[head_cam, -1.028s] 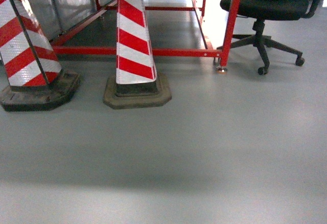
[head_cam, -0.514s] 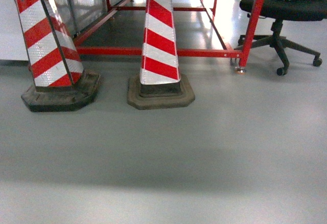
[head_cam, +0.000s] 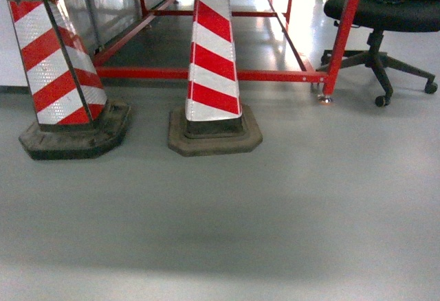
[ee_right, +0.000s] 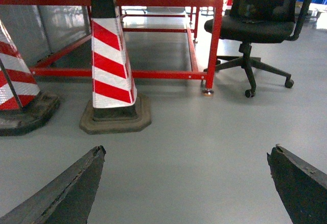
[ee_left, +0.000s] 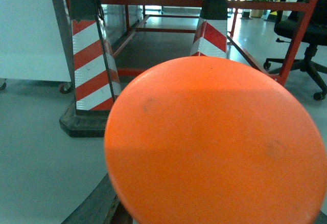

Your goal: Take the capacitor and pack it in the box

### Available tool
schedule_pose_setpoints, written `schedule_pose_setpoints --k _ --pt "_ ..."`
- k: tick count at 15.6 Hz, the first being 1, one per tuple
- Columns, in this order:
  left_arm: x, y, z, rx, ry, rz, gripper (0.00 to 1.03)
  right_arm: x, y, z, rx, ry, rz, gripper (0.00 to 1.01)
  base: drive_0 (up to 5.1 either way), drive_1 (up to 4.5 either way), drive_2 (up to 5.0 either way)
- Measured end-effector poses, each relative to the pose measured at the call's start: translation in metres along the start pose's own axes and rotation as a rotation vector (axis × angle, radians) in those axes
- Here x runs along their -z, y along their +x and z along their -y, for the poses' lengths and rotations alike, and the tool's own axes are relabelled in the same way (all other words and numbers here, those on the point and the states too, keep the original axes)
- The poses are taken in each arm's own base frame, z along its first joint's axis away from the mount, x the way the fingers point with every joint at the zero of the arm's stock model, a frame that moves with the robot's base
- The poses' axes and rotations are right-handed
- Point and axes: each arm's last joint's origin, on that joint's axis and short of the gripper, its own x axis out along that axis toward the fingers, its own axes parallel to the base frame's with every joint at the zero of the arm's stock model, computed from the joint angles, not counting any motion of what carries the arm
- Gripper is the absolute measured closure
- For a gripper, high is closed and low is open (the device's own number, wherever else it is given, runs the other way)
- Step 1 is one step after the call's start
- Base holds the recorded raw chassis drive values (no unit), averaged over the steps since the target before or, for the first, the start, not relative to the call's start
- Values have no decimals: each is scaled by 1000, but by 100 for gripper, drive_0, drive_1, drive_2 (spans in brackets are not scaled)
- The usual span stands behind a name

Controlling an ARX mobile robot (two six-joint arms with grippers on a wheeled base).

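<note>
1. Head view: I look down at a grey floor (head_cam: 275, 205). Two red-and-white striped cones stand on dark bases: the left cone (head_cam: 58, 67) near the left edge, the middle cone (head_cam: 213, 67) just right of it. Behind them runs a red metal frame (head_cam: 206, 74), and a black office chair (head_cam: 385, 12) stands at the upper right beside the frame's leg. Neither of my grippers shows here, nor does the capacitor or the box.

2. Left wrist view: a big orange round surface (ee_left: 214, 142) fills most of the lower picture, very close to my lens and blurred. I cannot tell what it is. My left jaws are partly apart, most likely holding this orange thing. Behind the disc stand the two striped cones and the red frame.

3. Right wrist view: my right gripper (ee_right: 189, 183) has its two dark fingertips (ee_right: 71, 188) wide apart at the bottom corners, nothing between them but bare floor. Ahead stand two striped cones, the frame and the chair.
</note>
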Motion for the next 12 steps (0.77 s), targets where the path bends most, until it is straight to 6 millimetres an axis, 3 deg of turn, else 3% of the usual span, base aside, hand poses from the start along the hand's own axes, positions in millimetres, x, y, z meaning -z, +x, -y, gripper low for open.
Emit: schedule_pose_setpoints --k 12 --pt "0 0 0 -2 0 -3 59 0 0 0 0 0 0 3 5 417 -407"
